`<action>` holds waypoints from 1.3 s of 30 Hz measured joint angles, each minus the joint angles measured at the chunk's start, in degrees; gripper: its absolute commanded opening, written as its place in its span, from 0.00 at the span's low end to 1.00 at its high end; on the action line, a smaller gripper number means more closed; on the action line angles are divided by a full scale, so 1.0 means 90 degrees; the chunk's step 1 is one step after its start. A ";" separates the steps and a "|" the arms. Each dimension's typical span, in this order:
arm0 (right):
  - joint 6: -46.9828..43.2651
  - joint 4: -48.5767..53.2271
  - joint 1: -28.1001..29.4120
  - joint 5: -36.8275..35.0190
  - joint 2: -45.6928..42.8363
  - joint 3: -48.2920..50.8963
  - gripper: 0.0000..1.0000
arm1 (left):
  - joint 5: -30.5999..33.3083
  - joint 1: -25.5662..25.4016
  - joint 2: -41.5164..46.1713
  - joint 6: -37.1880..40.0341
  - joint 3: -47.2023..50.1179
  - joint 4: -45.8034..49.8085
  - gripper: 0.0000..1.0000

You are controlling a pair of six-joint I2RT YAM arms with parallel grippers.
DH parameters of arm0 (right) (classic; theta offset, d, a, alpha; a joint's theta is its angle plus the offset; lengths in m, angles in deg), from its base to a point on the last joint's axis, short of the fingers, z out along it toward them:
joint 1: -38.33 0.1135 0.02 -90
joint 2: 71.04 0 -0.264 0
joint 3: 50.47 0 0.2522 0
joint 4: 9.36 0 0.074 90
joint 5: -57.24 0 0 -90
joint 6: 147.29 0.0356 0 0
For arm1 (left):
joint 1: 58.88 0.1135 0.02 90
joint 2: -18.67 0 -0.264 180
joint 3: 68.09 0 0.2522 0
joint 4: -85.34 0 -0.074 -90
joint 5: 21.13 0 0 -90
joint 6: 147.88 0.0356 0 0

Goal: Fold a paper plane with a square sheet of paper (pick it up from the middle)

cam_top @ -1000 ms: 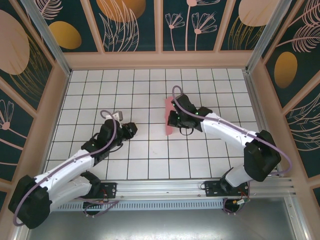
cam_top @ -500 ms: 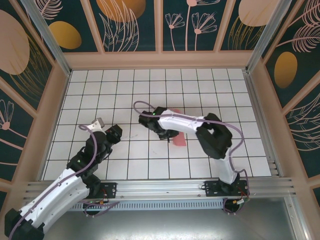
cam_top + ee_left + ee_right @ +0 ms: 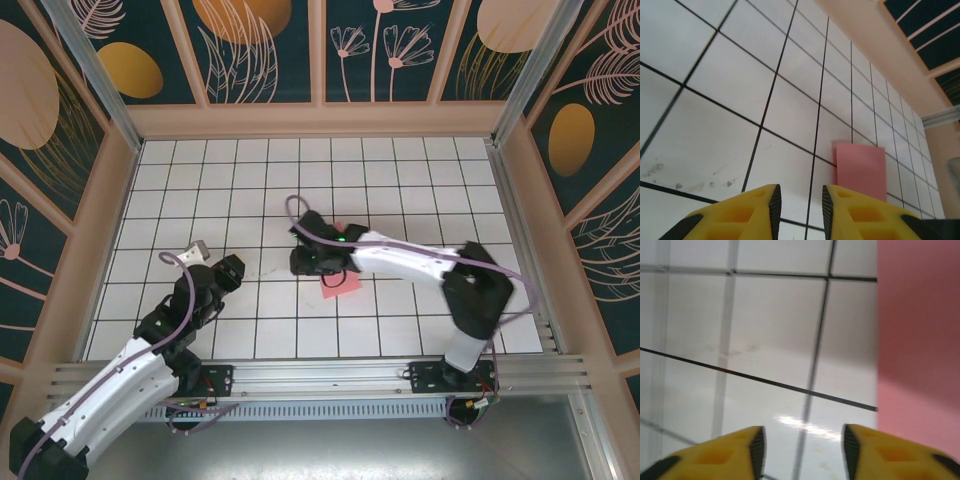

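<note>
Over the left-hand tiles (image 3: 150, 250), the left gripper (image 3: 229, 268) hangs narrowly parted and empty, well apart from the work, probably to leave room. Mid-table, the right gripper (image 3: 802, 436), jaws apart and empty, sits low just beside the square sheet of paper (image 3: 342, 286), which lies flat, likely ready for creasing.

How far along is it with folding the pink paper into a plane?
Early on. Done: little that shows; the pink paper lies flat on the tiles as a plain rectangle, perhaps one fold, no pointed nose. In hand: nothing; the right gripper hangs open beside the sheet, the left gripper open and apart from it. Left: nearly all the folding.
</note>
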State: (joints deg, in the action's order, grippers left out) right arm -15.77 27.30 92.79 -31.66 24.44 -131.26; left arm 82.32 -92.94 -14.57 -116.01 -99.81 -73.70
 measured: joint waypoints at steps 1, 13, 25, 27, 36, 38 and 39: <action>0.0034 -0.0338 -0.0165 0.0194 -0.0279 0.0321 0.22 | -0.0092 0.0000 -0.0138 0.0002 0.0000 -0.0075 0.31; 0.0449 -0.2582 -0.1095 0.1899 -0.0221 0.2183 0.14 | -0.1741 0.0000 -0.3099 0.0435 -0.1052 -0.0976 0.38; 0.1124 -0.4192 -0.1095 0.2062 -0.0163 0.3553 0.17 | -0.3725 0.0000 -0.6105 0.0750 -0.2985 -0.2127 0.27; 0.1124 -0.4303 -0.1100 0.2064 -0.0163 0.3619 0.17 | -0.4160 0.0000 -0.6526 0.0658 -0.3075 -0.2497 0.28; 0.1122 -0.4561 -0.1137 0.2135 -0.0233 0.3806 0.19 | -0.4845 -0.0002 -0.7633 0.0546 -0.3436 -0.3048 0.26; 0.1122 -0.4580 -0.1151 0.2161 -0.0236 0.3823 0.19 | -0.4724 -0.0002 -0.7844 0.0559 -0.3555 -0.3041 0.26; 0.1122 -0.4605 -0.1161 0.2178 -0.0236 0.3835 0.19 | -0.4675 -0.0002 -0.7958 0.0573 -0.3636 -0.3014 0.26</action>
State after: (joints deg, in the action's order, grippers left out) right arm -5.67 -14.14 82.34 -12.05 22.32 -96.74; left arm 40.24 -92.96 -86.19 -110.85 -132.53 -100.82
